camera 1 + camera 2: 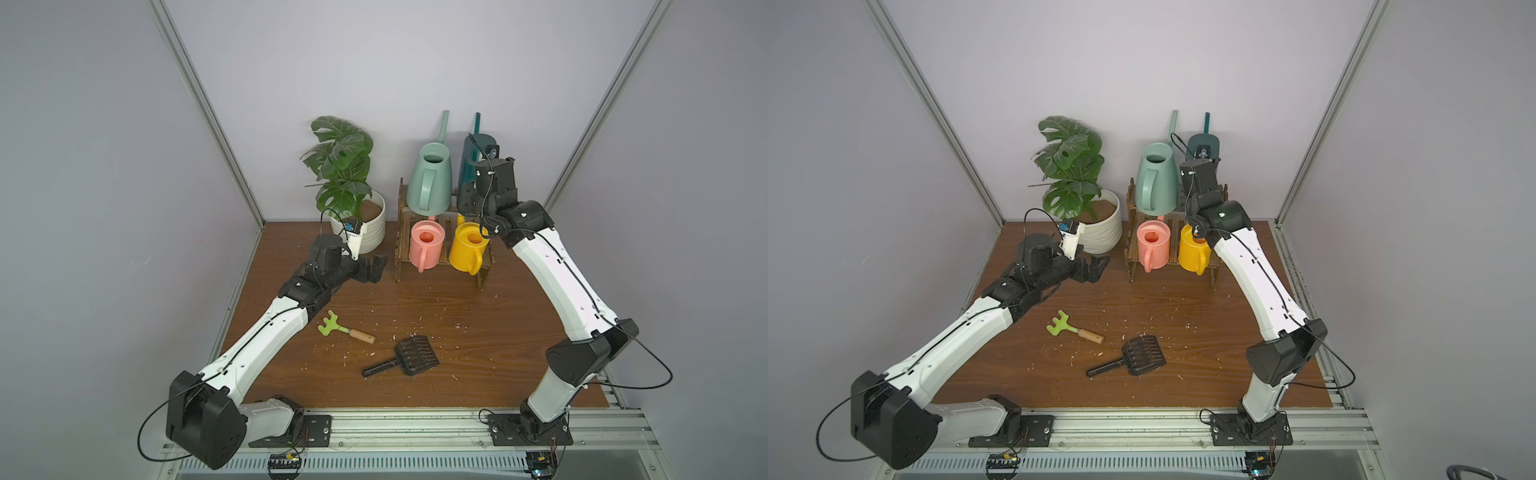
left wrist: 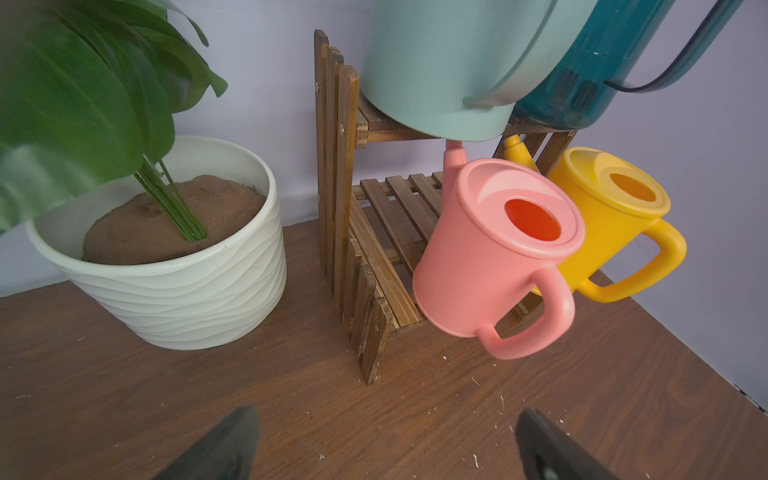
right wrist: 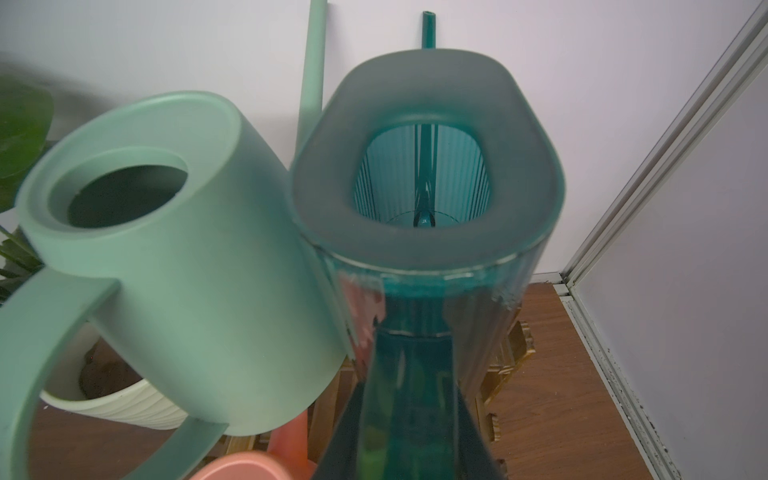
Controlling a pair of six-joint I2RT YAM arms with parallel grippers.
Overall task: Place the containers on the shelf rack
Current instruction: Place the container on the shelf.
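The dark wooden shelf rack [image 1: 401, 232] [image 2: 337, 166] stands at the back wall. On its lower tier are the pink can [image 1: 426, 246] [image 2: 490, 253] and the yellow can [image 1: 466, 247] [image 2: 611, 216]. The sage-green can [image 1: 430, 180] [image 3: 187, 282] sits on the upper tier, and the teal can [image 1: 469, 160] [image 3: 324, 187] is pressed against it there. My right gripper [image 3: 409, 436] is shut on the teal can's handle [image 3: 409, 374]. My left gripper [image 2: 386, 419] [image 1: 376, 268] hovers open over bare table, left of the rack and holding nothing.
A leafy plant in a white ribbed pot [image 1: 368, 228] [image 2: 187, 291] stands just left of the rack, behind my left gripper. A green hand rake [image 1: 332, 328] and a black scoop [image 1: 415, 356] lie mid-table. Metal frame posts and walls close the back corners.
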